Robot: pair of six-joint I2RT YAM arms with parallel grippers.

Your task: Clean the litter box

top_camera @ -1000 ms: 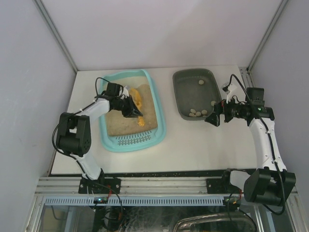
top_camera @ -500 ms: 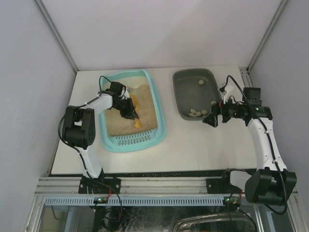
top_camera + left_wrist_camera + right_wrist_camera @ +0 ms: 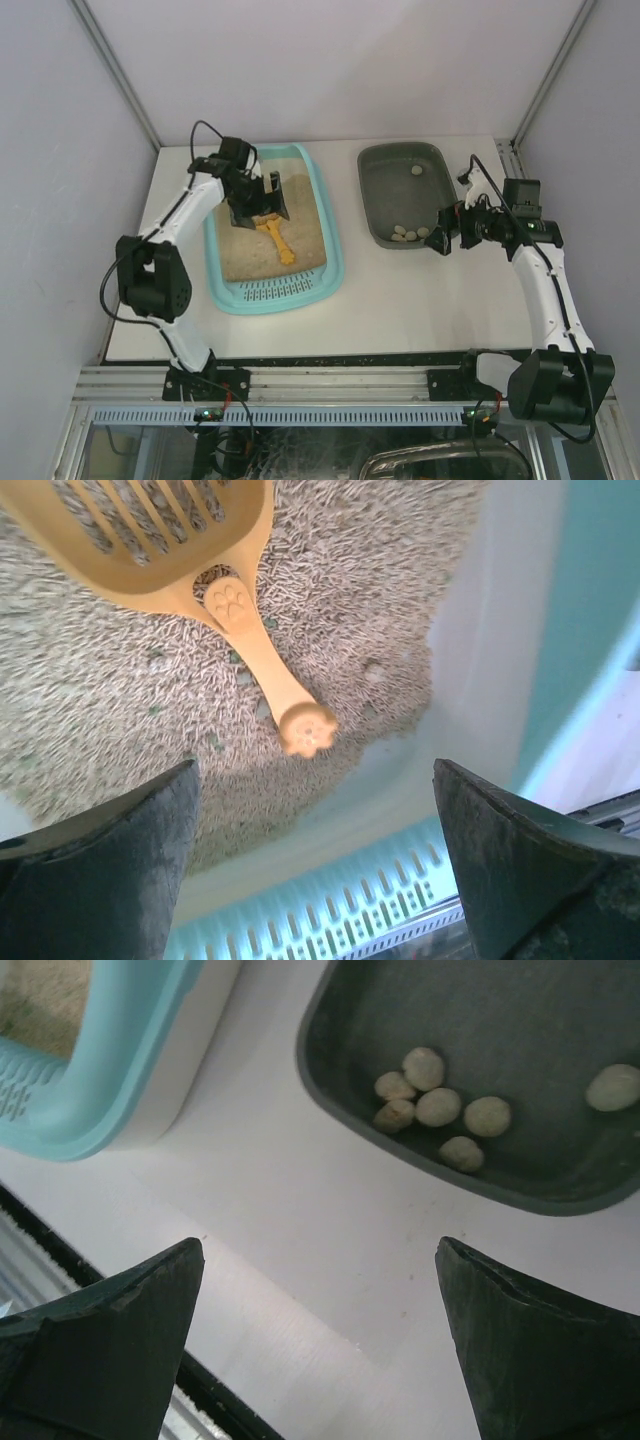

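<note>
Item: litter box (image 3: 275, 292), light-teal tray with raised rim and a slotted grate strip at its near short end.
Location: left half of the bench (image 3: 400, 300), long side running away from the arms, well apart from the dark grey tray (image 3: 395, 190) on the right.
Contents: tan litter (image 3: 100, 730) over most of the floor; an orange scoop (image 3: 240, 610) lying on it, slotted head toward the far end and handle toward the grate.
Handling, judged: stiff moulded plastic, light as a shell, but the loose litter adds weight that would shift and spill on any tilt. The smooth rim looks slippery for narrow fingers.
Hold point, judged: the raised rim midway along a long side, kept level; better left where it stands and worked with the scoop, taken by its handle.
Left pincer (image 3: 260, 213): fingers wide apart and holding nothing, raised over the far part of the box, scoop handle below it.
Right pincer (image 3: 318, 1245): fingers apart, empty, over bare bench beside the near corner of the grey tray.
Grey tray contents: pale lumps (image 3: 430, 1100) clustered at the near corner, with single ones farther off.
Change since a second ago: the left pincer was then clamped on the scoop, low over the litter; it has since let go, lifted and drawn toward the far end. The scoop now lies free. The right arm has barely moved.
</note>
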